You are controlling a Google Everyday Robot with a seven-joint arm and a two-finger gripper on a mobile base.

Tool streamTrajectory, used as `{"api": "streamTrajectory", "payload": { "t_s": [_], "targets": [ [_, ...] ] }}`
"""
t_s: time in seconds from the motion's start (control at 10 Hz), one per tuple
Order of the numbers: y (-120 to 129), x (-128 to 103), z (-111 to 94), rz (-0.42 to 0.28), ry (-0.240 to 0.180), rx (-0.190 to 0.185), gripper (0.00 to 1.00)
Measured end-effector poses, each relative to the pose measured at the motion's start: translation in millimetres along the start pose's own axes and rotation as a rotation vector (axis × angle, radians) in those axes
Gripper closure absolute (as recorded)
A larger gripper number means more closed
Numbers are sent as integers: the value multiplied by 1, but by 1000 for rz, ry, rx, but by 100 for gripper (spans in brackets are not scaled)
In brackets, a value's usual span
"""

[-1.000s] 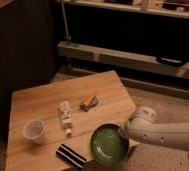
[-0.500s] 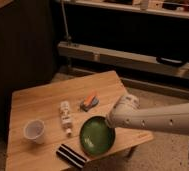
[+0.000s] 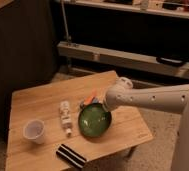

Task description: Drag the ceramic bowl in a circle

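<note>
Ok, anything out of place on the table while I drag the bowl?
Only the small pale bottle, lying on its side right beside the glossy dark-green ceramic bowl; it could roll if bumped. The translucent white plastic cup stands upright, and nothing looks spilled. The tool sits at the bowl's far rim.

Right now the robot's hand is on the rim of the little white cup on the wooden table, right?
Not quite. The hand is at the rim of the green bowl, not the white cup. The cup stands by itself nearer the table's other end. The camera view shows it.
</note>
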Motion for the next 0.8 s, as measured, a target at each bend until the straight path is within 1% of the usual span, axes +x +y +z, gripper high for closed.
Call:
{"api": "streamTrajectory", "payload": {
  "t_s": [0.1, 0.2, 0.3, 0.6, 0.7, 0.8],
  "targets": [
    [-11, 3, 3, 30, 12, 6, 100],
    [-29, 12, 6, 67, 26, 17, 100],
    [-55, 29, 9, 112, 48, 31, 100],
    [-117, 79, 13, 219, 84, 53, 100],
    [-136, 98, 12, 249, 84, 56, 100],
    [-148, 112, 6, 262, 71, 57, 100]
  ]
}}
